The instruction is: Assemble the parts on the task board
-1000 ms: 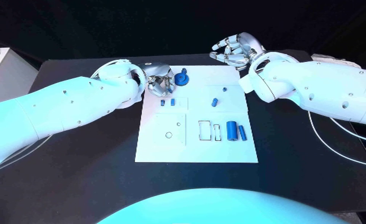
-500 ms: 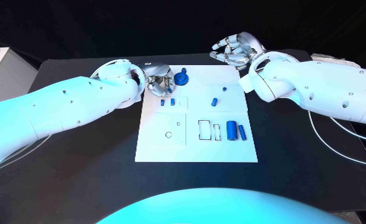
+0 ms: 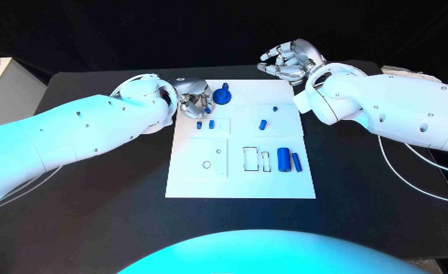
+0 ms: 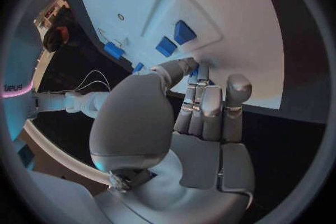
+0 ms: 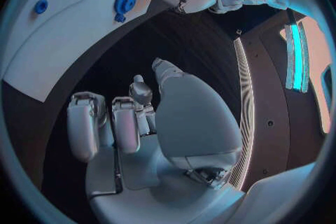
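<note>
The white task board (image 3: 240, 177) lies mid-table. My left hand (image 3: 193, 102) sits at its far left corner, fingers curled, thumb and fingertips (image 4: 187, 65) pinching a small blue part (image 4: 195, 71) down at the board. A blue gear-shaped part (image 3: 222, 96) stands just right of that hand. Two small blue blocks (image 3: 205, 125) lie below it and also appear in the left wrist view (image 4: 175, 38). A short blue peg (image 3: 263, 124) and two blue cylinders (image 3: 289, 160) lie further right. My right hand (image 3: 291, 61) hovers beyond the board's far right corner, fingers curled in on nothing.
The board carries a round hole (image 3: 206, 164) and a rectangular slot (image 3: 251, 159) near its middle. A white cable (image 3: 401, 151) runs over the black table at the right. A pale box (image 3: 11, 86) stands at the table's left edge.
</note>
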Tool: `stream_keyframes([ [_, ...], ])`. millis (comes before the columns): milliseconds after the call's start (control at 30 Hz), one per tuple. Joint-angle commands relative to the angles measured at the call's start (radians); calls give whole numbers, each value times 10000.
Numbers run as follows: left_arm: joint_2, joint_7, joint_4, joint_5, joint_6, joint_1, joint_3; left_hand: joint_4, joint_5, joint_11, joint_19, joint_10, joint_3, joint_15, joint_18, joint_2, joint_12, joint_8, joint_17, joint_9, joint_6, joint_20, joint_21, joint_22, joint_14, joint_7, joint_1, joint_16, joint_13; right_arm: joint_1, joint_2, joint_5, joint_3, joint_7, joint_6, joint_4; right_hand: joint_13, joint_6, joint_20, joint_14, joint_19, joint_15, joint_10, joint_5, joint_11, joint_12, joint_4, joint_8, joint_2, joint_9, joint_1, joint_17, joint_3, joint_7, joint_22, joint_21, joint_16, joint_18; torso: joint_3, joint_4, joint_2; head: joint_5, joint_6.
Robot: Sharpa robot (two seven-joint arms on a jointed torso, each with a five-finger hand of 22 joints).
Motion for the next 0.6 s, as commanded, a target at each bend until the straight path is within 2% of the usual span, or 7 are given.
stream_keyframes([
  [33, -4, -2, 32, 26, 2, -20, -10, -51, 60, 26, -65, -16, -27, 16, -85, -11, -65, -71, -5, -15, -71, -3, -57, -15, -63, 4, -88, -3, 11, -2, 0, -99, 1, 85, 48, 7, -9, -51, 41, 709, 541, 19, -10, -31, -14, -57, -6, 61, -27, -10, -85, 1240, 38, 11, 1575, -64, -60, 123, -3, 4, 4, -7, -6],
  [600, -76, -127, 63, 39, -41, -20, -6, -79, 71, 0, -79, -5, -6, 5, -76, -122, -174, -493, -71, -159, -566, 12, -86, -23, -117, 9, -148, 19, 106, -2, -6, -99, 1, 80, 45, -8, -54, -57, 38, 708, 535, 17, -27, -34, -14, -82, -8, 65, -51, -13, -104, 1234, 68, 11, 1561, -85, -65, 128, -5, 1, 0, -10, -9],
])
